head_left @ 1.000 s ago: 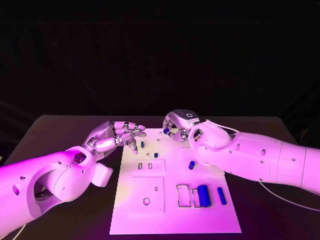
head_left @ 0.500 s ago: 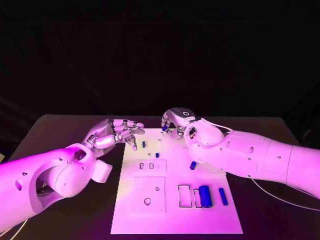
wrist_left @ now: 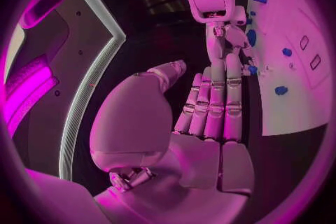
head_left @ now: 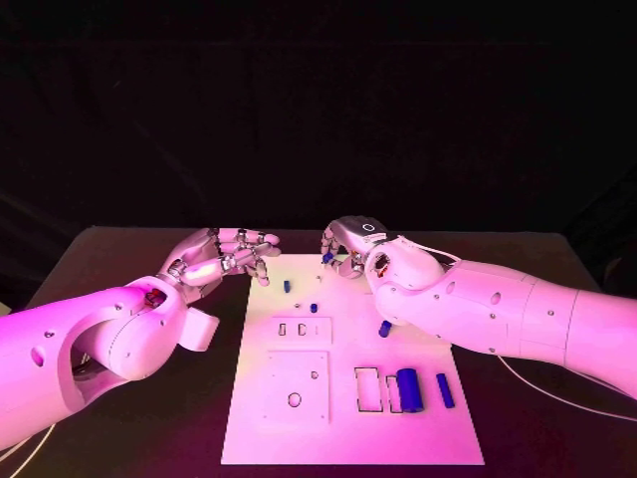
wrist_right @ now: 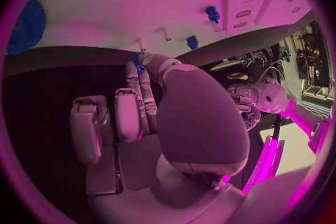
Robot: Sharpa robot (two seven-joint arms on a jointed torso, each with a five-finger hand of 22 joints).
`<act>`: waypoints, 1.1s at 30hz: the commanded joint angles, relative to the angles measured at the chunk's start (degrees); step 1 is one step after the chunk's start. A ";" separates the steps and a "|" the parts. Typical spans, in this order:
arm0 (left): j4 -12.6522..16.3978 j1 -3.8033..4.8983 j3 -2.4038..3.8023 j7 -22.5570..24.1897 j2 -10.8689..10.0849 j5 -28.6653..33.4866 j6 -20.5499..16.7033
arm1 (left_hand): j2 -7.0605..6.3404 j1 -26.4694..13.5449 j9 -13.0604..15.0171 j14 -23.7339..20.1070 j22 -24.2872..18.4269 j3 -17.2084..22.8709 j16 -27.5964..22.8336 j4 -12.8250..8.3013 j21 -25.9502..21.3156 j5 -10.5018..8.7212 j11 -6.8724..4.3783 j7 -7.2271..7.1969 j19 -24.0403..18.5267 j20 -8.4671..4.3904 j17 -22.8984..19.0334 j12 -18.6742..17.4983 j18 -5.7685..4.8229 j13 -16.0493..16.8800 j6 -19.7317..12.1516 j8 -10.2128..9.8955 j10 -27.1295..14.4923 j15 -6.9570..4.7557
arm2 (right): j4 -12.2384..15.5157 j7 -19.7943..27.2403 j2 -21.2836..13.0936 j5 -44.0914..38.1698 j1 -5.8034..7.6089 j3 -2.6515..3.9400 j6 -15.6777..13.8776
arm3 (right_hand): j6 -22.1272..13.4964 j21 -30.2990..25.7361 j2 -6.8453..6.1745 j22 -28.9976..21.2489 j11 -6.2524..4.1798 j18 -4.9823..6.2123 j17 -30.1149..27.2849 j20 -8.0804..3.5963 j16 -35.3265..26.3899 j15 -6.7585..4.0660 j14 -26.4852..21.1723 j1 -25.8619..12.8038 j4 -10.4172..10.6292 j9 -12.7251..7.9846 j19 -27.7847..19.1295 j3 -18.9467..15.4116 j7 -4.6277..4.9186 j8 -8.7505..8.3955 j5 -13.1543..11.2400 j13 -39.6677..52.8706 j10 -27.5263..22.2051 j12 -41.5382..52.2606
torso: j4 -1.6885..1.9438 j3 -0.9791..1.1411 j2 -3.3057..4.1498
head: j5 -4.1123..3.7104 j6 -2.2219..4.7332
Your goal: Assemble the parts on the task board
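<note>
The white task board (head_left: 347, 428) lies in the middle of the table. My right hand (head_left: 356, 245) hangs over its far edge and pinches a small blue part (head_left: 328, 258) between thumb and fingertip; the right wrist view shows that small blue part (wrist_right: 138, 61) at the fingertips. My left hand (head_left: 223, 255) hovers beside the board's far left corner, fingers stretched out side by side and thumb apart, holding nothing (wrist_left: 210, 106). Two small blue pegs (head_left: 288, 286) (head_left: 315, 308) stand on the board near it. Another blue piece (head_left: 383, 328) lies mid-board.
A thick blue cylinder (head_left: 408, 389) and a thin blue rod (head_left: 444, 390) lie on the board's near right, beside a rectangular slot (head_left: 366, 389). Raised white blocks with holes (head_left: 300, 330) (head_left: 295, 386) sit on the board's left half. Black table (head_left: 132, 249) surrounds the board.
My left hand has moved only a little, and its fingers are about as open as before. My right hand has stayed nearly in place with the small blue part.
</note>
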 commanded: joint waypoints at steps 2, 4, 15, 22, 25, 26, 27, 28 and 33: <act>-0.85 0.25 0.34 1.59 0.12 -0.26 -0.82 | -0.19 -0.77 0.09 -0.76 -0.28 0.00 -0.66 -0.28 -0.68 -0.37 0.09 0.13 -0.55 0.19 -0.35 -0.25 0.77 0.07 -0.42 -0.26 -0.53 0.11 | -0.37 0.98 0.37 0.21 -0.08 -0.06 1.91 | -0.32 0.04 -0.07 11.44 -1.49 -0.73 -0.04 -0.38 0.26 -0.05 2.32 -0.48 -0.20 0.09 3.42 0.20 0.15 0.12 -0.02 1.97 1.71 0.15 | -0.02 0.00 0.04 | 0.18 -0.12; -1.41 0.28 0.57 1.79 0.18 -0.43 -1.18 | -0.19 -0.87 0.15 -1.57 -0.78 -0.13 -1.76 -0.42 -1.42 -0.32 0.26 0.24 -1.18 0.40 -0.93 -0.30 0.75 0.08 -0.61 -0.38 -0.95 0.37 | -0.55 1.07 0.58 0.26 -0.13 -0.08 1.97 | -0.35 0.00 -0.11 11.37 -1.47 -0.71 -0.11 -0.36 0.22 -0.03 2.30 -0.53 -0.23 0.11 3.37 0.21 0.16 0.10 0.00 1.99 1.69 0.12 | -0.03 0.02 0.05 | 0.26 -0.12; -3.71 0.47 1.12 2.31 0.24 -0.38 -2.20 | 0.23 -1.09 0.49 -4.02 -3.16 -0.68 -5.57 -1.08 -4.74 -0.28 0.73 0.57 -2.90 1.26 -3.35 -0.05 0.77 0.31 -0.80 -0.52 -1.98 1.15 | -1.85 1.00 1.61 0.32 -0.40 -0.14 2.33 | -0.42 -0.09 -0.16 11.26 -1.44 -0.68 -0.22 -0.34 0.15 -0.01 2.28 -0.61 -0.26 0.13 3.28 0.25 0.18 0.06 0.02 2.01 1.64 0.07 | -0.01 0.02 0.06 | 0.18 -0.30; -4.15 0.60 1.17 2.28 0.33 -0.36 -2.19 | 0.25 -1.07 0.50 -4.05 -3.24 -0.69 -5.66 -1.12 -4.84 -0.28 0.73 0.56 -2.92 1.27 -3.41 -0.05 0.78 0.31 -0.78 -0.51 -2.01 1.16 | -2.37 1.04 2.02 0.35 -0.53 -0.16 3.10 | -0.55 -0.17 -0.32 11.14 -1.38 -0.65 -0.29 -0.30 0.13 0.04 2.25 -0.85 -0.31 0.18 3.18 0.25 0.23 0.00 0.00 2.06 1.56 -0.02 | -0.13 0.05 0.07 | 0.47 -0.41; -4.25 0.66 1.18 2.27 0.35 -0.35 -2.19 | 0.25 -1.07 0.50 -4.05 -3.24 -0.69 -5.66 -1.12 -4.84 -0.28 0.73 0.56 -2.92 1.27 -3.41 -0.05 0.78 0.31 -0.78 -0.51 -2.01 1.16 | -2.77 0.96 2.23 0.35 -0.57 -0.17 3.45 | -0.75 -0.33 -0.42 10.92 -1.31 -0.59 -0.44 -0.25 0.04 0.10 2.20 -1.07 -0.32 0.21 3.01 0.30 0.28 -0.11 -0.04 2.09 1.40 -0.15 | -0.14 0.04 0.10 | 0.55 -0.43; -4.28 0.67 1.18 2.26 0.36 -0.34 -2.19 | 0.25 -1.07 0.50 -4.05 -3.24 -0.69 -5.66 -1.12 -4.84 -0.28 0.73 0.56 -2.92 1.27 -3.41 -0.05 0.78 0.31 -0.78 -0.51 -2.01 1.16 | -2.95 0.92 2.31 0.35 -0.58 -0.18 3.60 | -0.91 -0.42 -0.47 10.79 -1.26 -0.55 -0.64 -0.20 -0.09 0.16 2.13 -1.23 -0.33 0.23 2.91 0.37 0.33 -0.20 -0.07 2.11 1.24 -0.26 | -0.14 0.04 0.11 | 0.55 -0.42; -4.31 0.69 1.19 2.26 0.37 -0.33 -2.18 | 0.25 -1.07 0.50 -4.05 -3.24 -0.69 -5.66 -1.12 -4.84 -0.28 0.73 0.56 -2.92 1.27 -3.41 -0.05 0.78 0.31 -0.78 -0.51 -2.01 1.16 | -3.12 0.89 2.40 0.35 -0.58 -0.19 3.76 | -1.02 -0.48 -0.52 10.72 -1.21 -0.53 -0.72 -0.17 -0.14 0.20 2.10 -1.34 -0.35 0.25 2.86 0.42 0.37 -0.26 -0.10 2.11 1.12 -0.34 | -0.12 0.04 0.09 | 0.54 -0.42; -4.33 0.70 1.19 2.25 0.38 -0.32 -2.16 | 0.25 -1.07 0.50 -4.05 -3.24 -0.69 -5.66 -1.12 -4.84 -0.28 0.73 0.56 -2.92 1.27 -3.41 -0.05 0.78 0.31 -0.78 -0.51 -2.01 1.16 | -3.27 0.87 2.48 0.36 -0.59 -0.19 3.92 | -1.39 -0.72 -0.64 10.39 -1.05 -0.44 -0.99 -0.08 -0.31 0.31 2.02 -1.64 -0.33 0.26 2.60 0.54 0.48 -0.47 -0.16 2.10 0.72 -0.56 | -0.11 0.04 0.08 | 0.50 -0.45; -4.36 0.74 1.19 2.23 0.45 -0.26 -2.06 | 0.27 -1.08 0.52 -4.05 -3.29 -0.70 -5.72 -1.12 -4.89 -0.29 0.73 0.55 -2.92 1.28 -3.46 -0.05 0.78 0.31 -0.75 -0.49 -2.04 1.17 | -3.77 1.18 2.77 0.66 -0.60 -0.21 4.14 | -3.31 -1.49 -1.26 9.38 -0.31 -0.17 -2.11 0.44 -1.02 0.91 1.66 -2.62 -0.36 0.21 1.80 1.26 1.14 -1.57 -0.21 1.90 -1.42 -0.92 | -0.05 0.04 0.10 | 0.54 -0.57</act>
